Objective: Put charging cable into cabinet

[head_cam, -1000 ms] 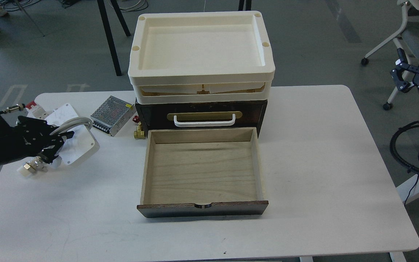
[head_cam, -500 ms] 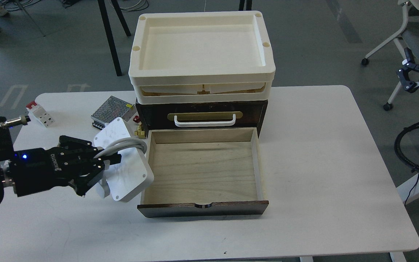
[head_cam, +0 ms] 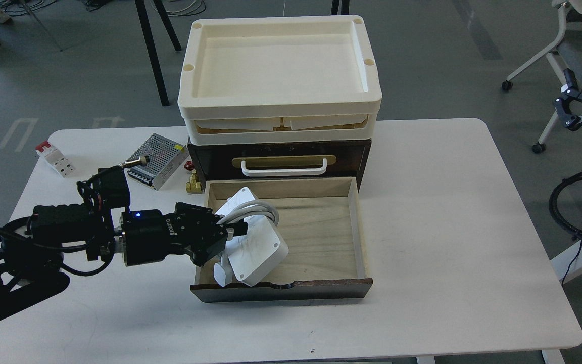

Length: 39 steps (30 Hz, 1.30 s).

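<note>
From my head view, my left fingers [head_cam: 223,237] grip the charging cable [head_cam: 253,242], tilted over the near-left part of the cabinet [head_cam: 281,162] drawer [head_cam: 311,232]. The step is placing; next I lower and release. My right fingers [head_cam: 571,108] hang spread, far right.

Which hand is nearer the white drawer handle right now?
Left. The left hand grips the charging cable over the open drawer, just below the white handle. The right hand hangs far right, off the table.
</note>
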Each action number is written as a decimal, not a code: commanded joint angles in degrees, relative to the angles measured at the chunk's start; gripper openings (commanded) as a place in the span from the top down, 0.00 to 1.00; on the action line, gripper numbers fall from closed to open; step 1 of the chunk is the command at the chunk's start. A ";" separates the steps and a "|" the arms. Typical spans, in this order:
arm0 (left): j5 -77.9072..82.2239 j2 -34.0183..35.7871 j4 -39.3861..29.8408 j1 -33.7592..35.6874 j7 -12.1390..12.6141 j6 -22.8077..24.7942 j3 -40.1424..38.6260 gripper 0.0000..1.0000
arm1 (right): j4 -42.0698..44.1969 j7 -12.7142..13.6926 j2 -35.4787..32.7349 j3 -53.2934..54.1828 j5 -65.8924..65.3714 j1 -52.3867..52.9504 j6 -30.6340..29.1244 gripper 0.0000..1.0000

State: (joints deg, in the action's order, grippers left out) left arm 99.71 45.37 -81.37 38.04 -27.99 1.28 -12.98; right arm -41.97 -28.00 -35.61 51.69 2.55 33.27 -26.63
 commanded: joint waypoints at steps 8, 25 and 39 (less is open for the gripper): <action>-5.14 -5.81 5.95 1.69 -0.01 1.36 0.06 0.95 | 0.57 0.00 0.01 -0.01 0.00 -0.05 -0.09 0.00; -5.05 -7.84 8.24 1.42 -0.01 1.01 0.15 0.24 | 0.66 0.00 0.36 -0.01 0.00 -0.14 -0.09 0.00; -55.18 14.66 8.32 -0.60 -0.01 8.89 -9.51 0.17 | -2.50 0.00 -0.17 -0.36 -0.09 1.18 0.53 0.00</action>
State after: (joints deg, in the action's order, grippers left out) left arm 60.89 58.53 -75.17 37.39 -28.01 4.90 -21.48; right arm -42.58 -28.00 -35.83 51.46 2.55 33.79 -25.95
